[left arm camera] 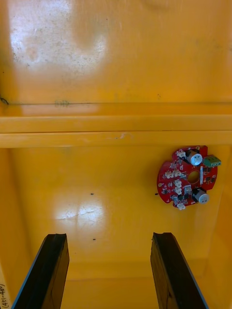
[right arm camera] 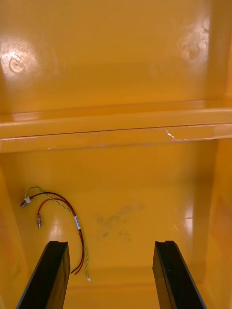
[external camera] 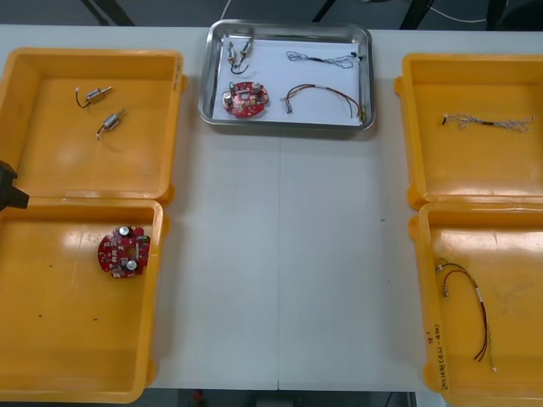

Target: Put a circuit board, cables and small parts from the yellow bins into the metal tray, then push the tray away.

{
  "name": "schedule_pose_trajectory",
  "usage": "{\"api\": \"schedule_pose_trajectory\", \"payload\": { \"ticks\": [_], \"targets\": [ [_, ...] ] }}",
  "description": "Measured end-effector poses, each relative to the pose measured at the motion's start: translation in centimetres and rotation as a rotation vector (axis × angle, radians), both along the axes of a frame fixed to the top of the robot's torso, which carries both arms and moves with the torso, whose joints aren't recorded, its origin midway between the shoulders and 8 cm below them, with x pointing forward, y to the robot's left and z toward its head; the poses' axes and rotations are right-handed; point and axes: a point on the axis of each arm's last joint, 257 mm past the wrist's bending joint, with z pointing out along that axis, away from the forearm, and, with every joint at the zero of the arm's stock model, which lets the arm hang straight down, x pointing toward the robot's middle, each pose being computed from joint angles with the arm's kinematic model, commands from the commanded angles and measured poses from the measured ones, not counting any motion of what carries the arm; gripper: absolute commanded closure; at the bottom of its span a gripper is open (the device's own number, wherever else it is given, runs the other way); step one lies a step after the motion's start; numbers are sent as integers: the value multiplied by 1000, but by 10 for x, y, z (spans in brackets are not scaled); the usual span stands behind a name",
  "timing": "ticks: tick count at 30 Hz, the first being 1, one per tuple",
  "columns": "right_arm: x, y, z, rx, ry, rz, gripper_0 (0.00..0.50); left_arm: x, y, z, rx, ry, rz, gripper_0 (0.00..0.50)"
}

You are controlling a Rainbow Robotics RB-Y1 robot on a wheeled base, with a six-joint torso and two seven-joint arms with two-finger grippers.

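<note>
The metal tray [external camera: 366, 51], white inside, stands at the table's far middle. In it lie a red circuit board [external camera: 245, 98], two small metal parts [external camera: 237, 52], a thin twisted cable [external camera: 321, 58] and a red and yellow cable [external camera: 322, 95]. My left gripper [left arm camera: 108, 236] hangs open over the near left yellow bin [left arm camera: 116, 130]; another red circuit board [left arm camera: 189, 176] lies ahead of its right finger. My right gripper [right arm camera: 110, 243] is open over the near right bin [right arm camera: 116, 128], with a red and yellow cable [right arm camera: 63, 217] lying by its left finger.
The far left bin [external camera: 93, 59] holds two small metal parts [external camera: 93, 95] [external camera: 110, 123]. A twisted cable [external camera: 488, 122] lies in the far right bin [external camera: 407, 127]. A black bit of the left arm [external camera: 8, 188] shows at the left edge. Bare table runs between the bins.
</note>
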Motion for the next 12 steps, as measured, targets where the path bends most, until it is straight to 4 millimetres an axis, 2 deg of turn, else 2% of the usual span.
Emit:
{"api": "schedule_pose_trajectory", "payload": {
  "ticks": [12],
  "targets": [
    [0, 0, 0, 0, 1, 0, 0, 0, 0, 0, 0, 0, 0, 0]
  ]
}}
